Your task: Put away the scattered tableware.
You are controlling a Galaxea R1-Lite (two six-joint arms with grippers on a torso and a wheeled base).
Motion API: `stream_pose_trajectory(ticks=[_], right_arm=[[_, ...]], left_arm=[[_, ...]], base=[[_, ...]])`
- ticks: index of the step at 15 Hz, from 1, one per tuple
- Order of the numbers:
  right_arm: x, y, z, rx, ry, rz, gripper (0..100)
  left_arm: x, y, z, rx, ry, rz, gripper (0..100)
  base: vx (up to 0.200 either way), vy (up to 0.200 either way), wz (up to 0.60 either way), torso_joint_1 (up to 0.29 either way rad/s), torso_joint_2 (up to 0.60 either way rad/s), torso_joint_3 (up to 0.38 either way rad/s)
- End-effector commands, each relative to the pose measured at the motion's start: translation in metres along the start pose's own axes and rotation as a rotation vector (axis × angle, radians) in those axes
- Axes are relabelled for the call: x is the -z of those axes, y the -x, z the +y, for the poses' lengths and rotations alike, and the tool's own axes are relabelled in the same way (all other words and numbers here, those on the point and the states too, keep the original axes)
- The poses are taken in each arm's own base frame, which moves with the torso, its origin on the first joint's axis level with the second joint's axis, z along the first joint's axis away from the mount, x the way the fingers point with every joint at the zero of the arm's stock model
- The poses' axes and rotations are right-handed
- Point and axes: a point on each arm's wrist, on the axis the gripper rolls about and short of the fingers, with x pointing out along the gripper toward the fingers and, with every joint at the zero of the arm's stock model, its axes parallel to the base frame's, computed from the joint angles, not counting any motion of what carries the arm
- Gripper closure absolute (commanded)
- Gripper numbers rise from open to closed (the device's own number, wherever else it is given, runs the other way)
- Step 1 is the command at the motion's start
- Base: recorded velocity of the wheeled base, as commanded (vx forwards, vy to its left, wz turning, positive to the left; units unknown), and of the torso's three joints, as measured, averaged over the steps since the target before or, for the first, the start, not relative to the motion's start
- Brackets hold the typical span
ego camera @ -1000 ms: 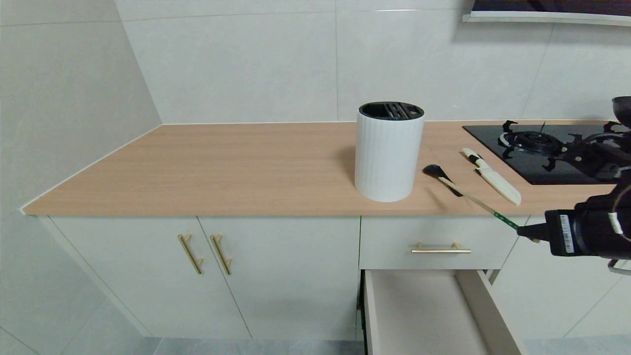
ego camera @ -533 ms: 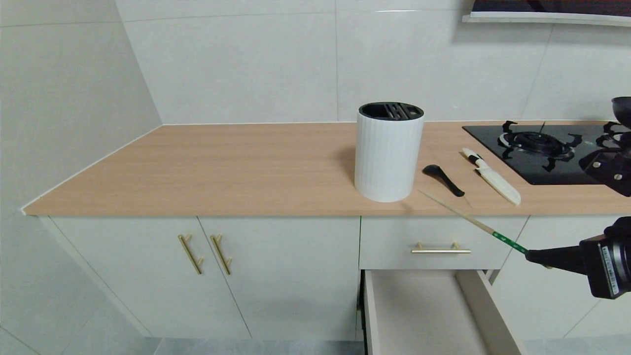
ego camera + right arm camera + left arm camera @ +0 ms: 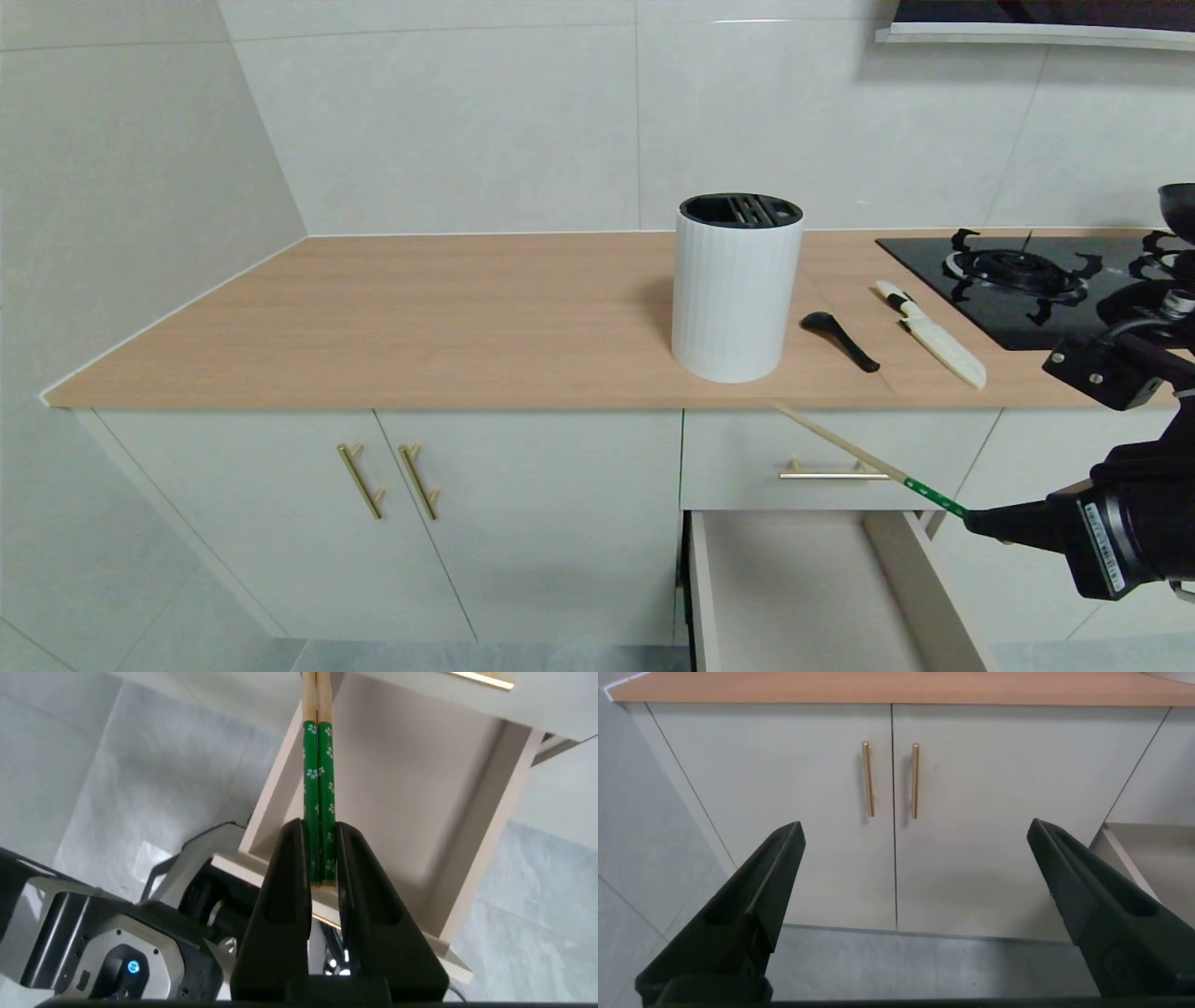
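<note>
Right hand (image 3: 977, 519) tight around two chopsticks (image 3: 318, 756) near open drawer (image 3: 901, 569); left hand (image 3: 913, 838) apart.

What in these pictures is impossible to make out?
- Head view: inside of the white holder, hidden by its rim.
- Head view: front of the open drawer, cut off by the bottom edge.
- Head view: right part of the stove, behind the right arm and past the edge.
- Right wrist view: far ends of the chopsticks, cut off by the top edge.
</note>
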Motion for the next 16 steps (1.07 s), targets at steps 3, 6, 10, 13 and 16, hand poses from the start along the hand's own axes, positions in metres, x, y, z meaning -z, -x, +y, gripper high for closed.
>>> stream_pose_trajectory(ticks=[3, 6, 10, 13, 16], right_arm=[[0.001, -0.010, 0.000, 0.004, -0.001, 0.038, 100], [0.001, -0.017, -0.001, 0.009, -0.001, 0.053, 100], [0.002, -0.023, -0.001, 0.012, -0.002, 0.070, 100], [0.002, -0.026, -0.001, 0.011, 0.000, 0.078, 100], [0.002, -0.032, -0.001, 0.013, -0.003, 0.096, 100]], left_arm=[[0.000, 0.000, 0.000, -0.001, -0.001, 0.000, 0], [0.000, 0.000, 0.000, 0.000, 0.001, 0.002, 0], [0.000, 0.000, 0.000, -0.001, 0.001, 0.000, 0], [0.000, 0.000, 0.000, 0.000, 0.001, 0.000, 0], [0.000, 0.000, 0.000, -0.001, -0.001, 0.002, 0]], base=[[0.000, 0.000, 0.00, -0.025, 0.06, 0.030], [0.000, 0.000, 0.00, -0.162, 0.38, 0.217], [0.000, 0.000, 0.00, -0.184, 0.47, 0.281], [0.000, 0.000, 0.00, -0.176, 0.48, 0.295], [0.000, 0.000, 0.00, -0.159, 0.47, 0.303]])
